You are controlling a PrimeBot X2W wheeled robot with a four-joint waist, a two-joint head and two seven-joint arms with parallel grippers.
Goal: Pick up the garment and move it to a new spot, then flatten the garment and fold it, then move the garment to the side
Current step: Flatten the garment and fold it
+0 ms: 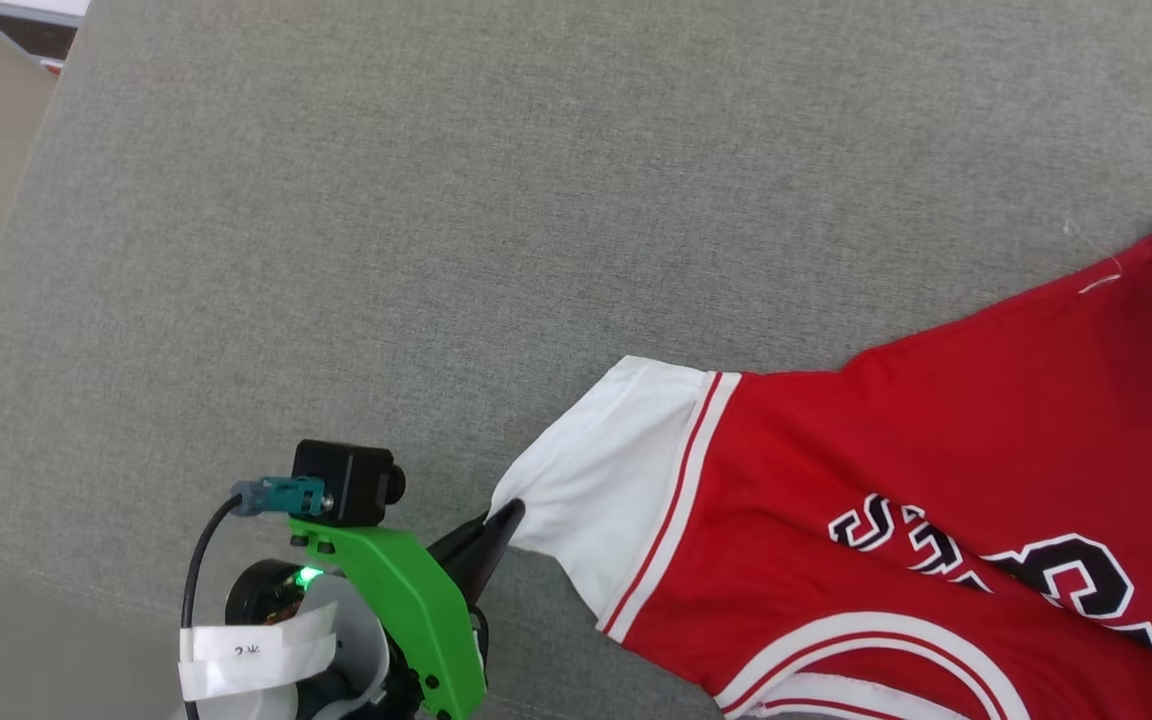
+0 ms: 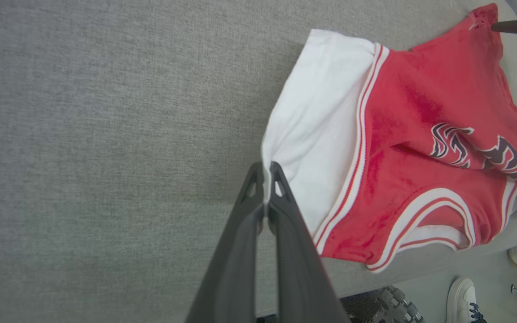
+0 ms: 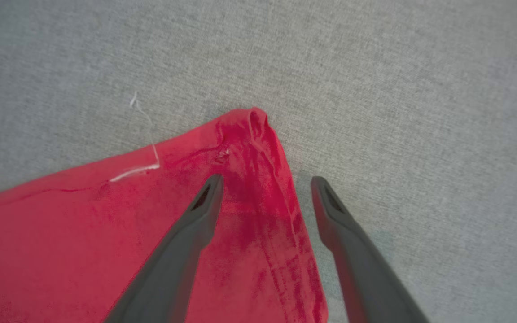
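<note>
Cushion [image 1: 336, 200]: L jaws pinch garment [image 1: 936, 450], R jaws wide.

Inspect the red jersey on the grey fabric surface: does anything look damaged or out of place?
A loose white thread trails from the red corner of the jersey onto the grey fabric, which suggests a fraying seam.

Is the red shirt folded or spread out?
Spread out, not folded: the shirt lies stretched across the grey surface, with its white sleeve and lettering in plain view. The left gripper pinches the sleeve's edge.
</note>
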